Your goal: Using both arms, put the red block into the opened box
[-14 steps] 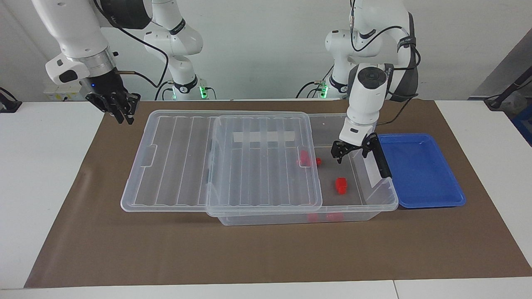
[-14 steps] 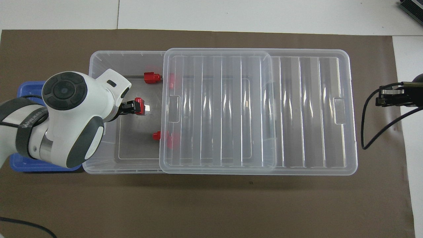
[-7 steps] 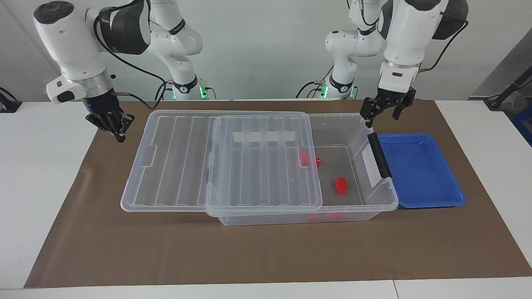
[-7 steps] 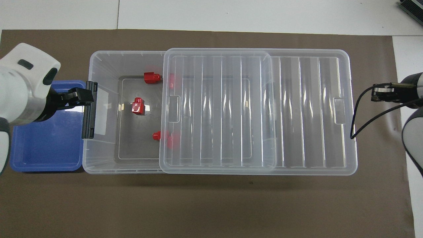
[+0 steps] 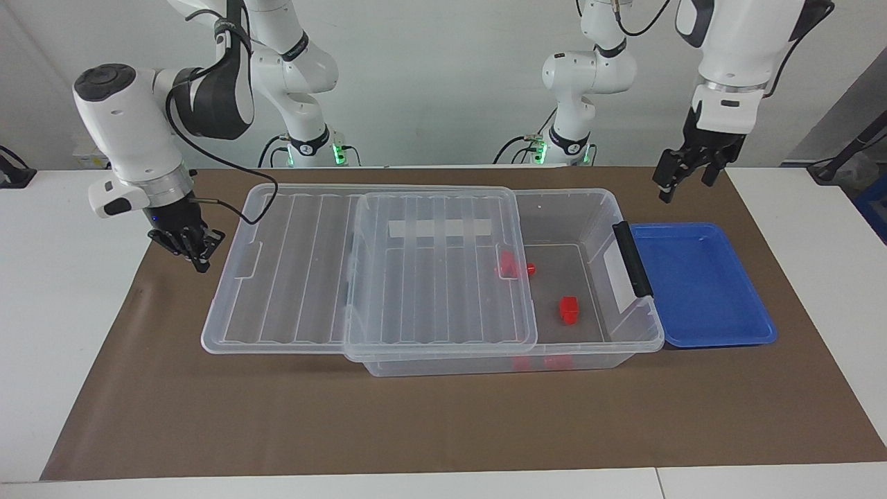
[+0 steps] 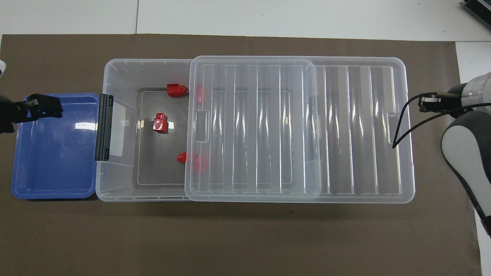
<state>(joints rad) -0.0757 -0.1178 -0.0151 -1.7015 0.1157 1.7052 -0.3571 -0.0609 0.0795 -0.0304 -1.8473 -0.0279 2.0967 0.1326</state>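
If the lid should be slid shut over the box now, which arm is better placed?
Right, probably. The right gripper, shut, hangs low beside the lid's overhanging end. The left gripper is raised by the blue tray, away from the lid.

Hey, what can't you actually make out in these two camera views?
- Overhead view: the lid covers and blurs the ends of two red pieces.
- Facing view: the wall of the box smears one of them.
- Overhead view: the picture's edge cuts off everything above the left end effector.
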